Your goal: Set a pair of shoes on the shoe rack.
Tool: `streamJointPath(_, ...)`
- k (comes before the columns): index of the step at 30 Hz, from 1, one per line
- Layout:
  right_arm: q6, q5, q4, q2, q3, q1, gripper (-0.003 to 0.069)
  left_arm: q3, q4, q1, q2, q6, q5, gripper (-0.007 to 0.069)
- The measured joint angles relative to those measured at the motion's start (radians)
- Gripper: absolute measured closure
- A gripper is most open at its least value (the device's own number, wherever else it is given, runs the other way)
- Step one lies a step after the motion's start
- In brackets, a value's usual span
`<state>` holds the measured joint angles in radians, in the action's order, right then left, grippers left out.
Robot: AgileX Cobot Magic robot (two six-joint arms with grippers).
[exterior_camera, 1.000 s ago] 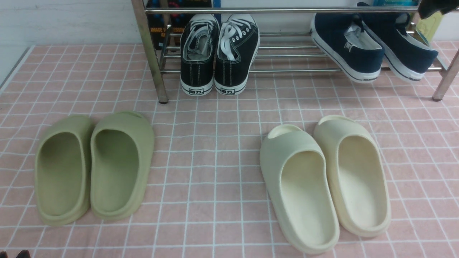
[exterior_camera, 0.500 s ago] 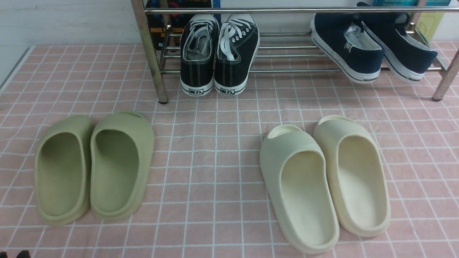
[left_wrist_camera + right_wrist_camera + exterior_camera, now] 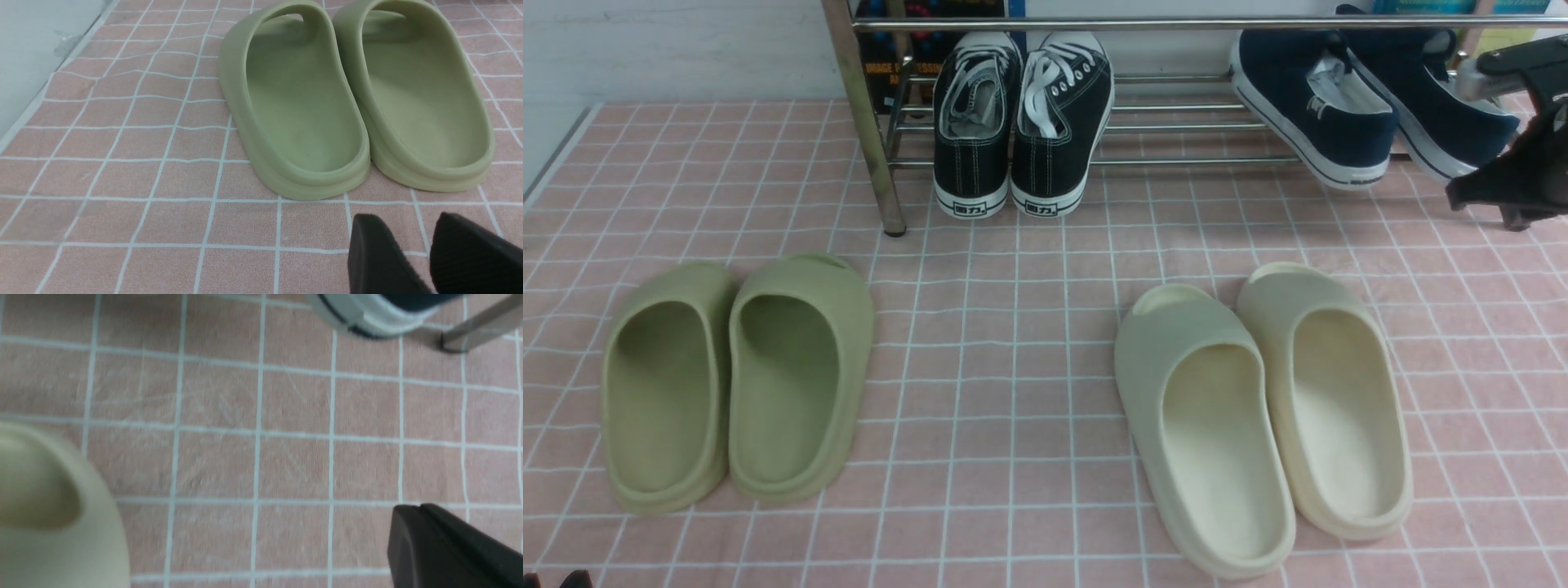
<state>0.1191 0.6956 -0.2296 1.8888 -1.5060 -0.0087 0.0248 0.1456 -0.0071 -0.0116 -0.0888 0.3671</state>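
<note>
You are looking across a floor covering (image 3: 1029, 343) of pink cloth printed with a white grid, lying slightly rippled. A pale white wall (image 3: 670, 49) is running along the back left, with a grey strip edging the cloth on that side.

The shoe rack (image 3: 862, 122), made of shiny silver tubes, is standing at the back. The pair of shoes (image 3: 1339, 122), navy slip-ons with white soles, is sitting on its lowest shelf at the right end. Their heels are facing you, angling to the right and hanging out over the front bar. A pair of black lace-up sneakers (image 3: 1021, 122) is resting on the same shelf further left, heels also jutting forward. A dark printed box (image 3: 882, 73) is showing behind the rack's left post.

On the cloth, green slides (image 3: 739, 384) are lying side by side on the left and cream slides (image 3: 1262, 416) on the right, well apart.

Your right gripper (image 3: 408, 526) is hanging over bare cloth near the rack's right front foot, its fingers pressed together on nothing, clear of the navy heel. Your left gripper (image 3: 425, 249) is hovering on the near side of the green slides, with a narrow gap showing between its fingertips and nothing in it.
</note>
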Motion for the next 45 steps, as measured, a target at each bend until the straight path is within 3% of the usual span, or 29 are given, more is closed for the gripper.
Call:
streamJointPath(6, 0.109, -0.041, -0.109, 0.142, -0.151, 0.000, 0.0675, 0.000, 0.000, 0.000, 0.000, 0.000, 0.000, 0.0384)
streamJointPath(10, 0.123, -0.004, -0.117, 0.195, -0.230, 0.003, 0.0673, 0.000, 0.000, 0.000, 0.000, 0.000, 0.000, 0.0384)
streamJointPath(23, 0.059, 0.084, -0.111, 0.205, -0.338, 0.114, 0.0673, 0.000, 0.001, 0.000, 0.000, 0.000, 0.000, 0.0384)
streamJointPath(30, 0.051, 0.131, -0.117, 0.199, -0.349, 0.116, 0.0673, 0.000, 0.001, 0.000, 0.000, 0.000, 0.000, 0.0384)
streamJointPath(37, 0.040, 0.256, -0.091, 0.026, -0.317, 0.109, 0.0673, 0.000, 0.001, 0.000, 0.000, 0.000, 0.000, 0.0384)
streamJointPath(42, 0.022, 0.230, -0.016, -0.184, -0.160, 0.109, 0.0673, 0.000, 0.001, 0.000, 0.000, 0.000, 0.000, 0.0384)
streamJointPath(45, 0.007, 0.146, 0.064, -0.420, 0.067, 0.109, 0.0673, 0.000, 0.001, 0.000, 0.000, 0.000, 0.000, 0.0384)
